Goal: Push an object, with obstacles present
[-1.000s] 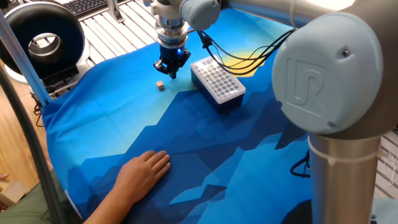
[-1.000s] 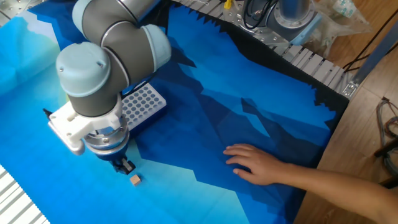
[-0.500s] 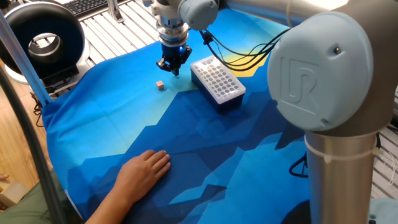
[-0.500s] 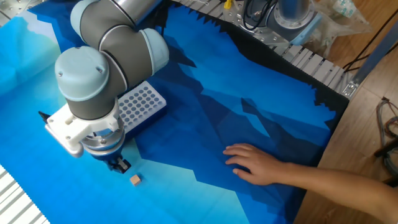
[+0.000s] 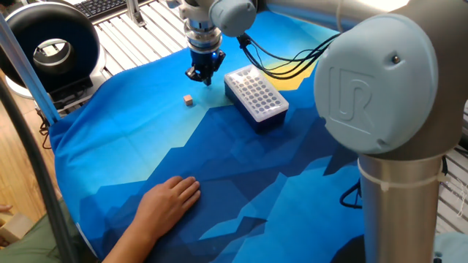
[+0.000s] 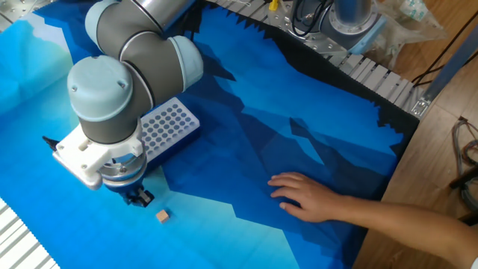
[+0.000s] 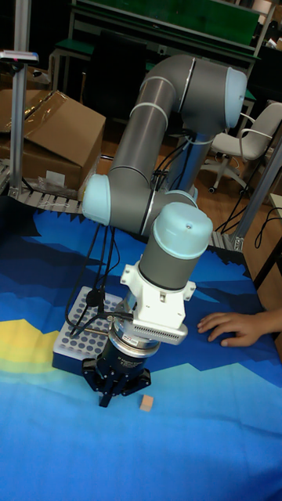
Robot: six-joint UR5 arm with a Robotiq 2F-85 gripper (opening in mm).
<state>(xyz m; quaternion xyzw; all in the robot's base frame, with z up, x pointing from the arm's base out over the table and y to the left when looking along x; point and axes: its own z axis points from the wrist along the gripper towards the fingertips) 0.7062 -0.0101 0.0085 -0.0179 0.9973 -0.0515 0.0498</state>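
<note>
The end effector [image 5: 199, 75] hangs low over the blue-covered tabletop [image 5: 131, 139], fingers close together and empty. The tan cube [image 5: 189, 101] lies just beside it, on the side toward the tabletop's near edge, where a person's hand [image 5: 167, 200] rests. The holed box [image 5: 254, 95] sits off to the side.

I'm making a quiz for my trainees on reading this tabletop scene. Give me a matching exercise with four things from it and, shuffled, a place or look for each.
Things:
1. wooden cube
2. box
3. person's hand
4. gripper

Descriptions:
A. white top dotted with round holes, dark sides
B. lying flat on the dark part of the blue cloth, away from the arm
C. tiny, tan, alone on the light blue cloth
D. black, hanging close over the cloth between the cube and the box

Pairs: 1-C, 2-A, 3-B, 4-D
</note>
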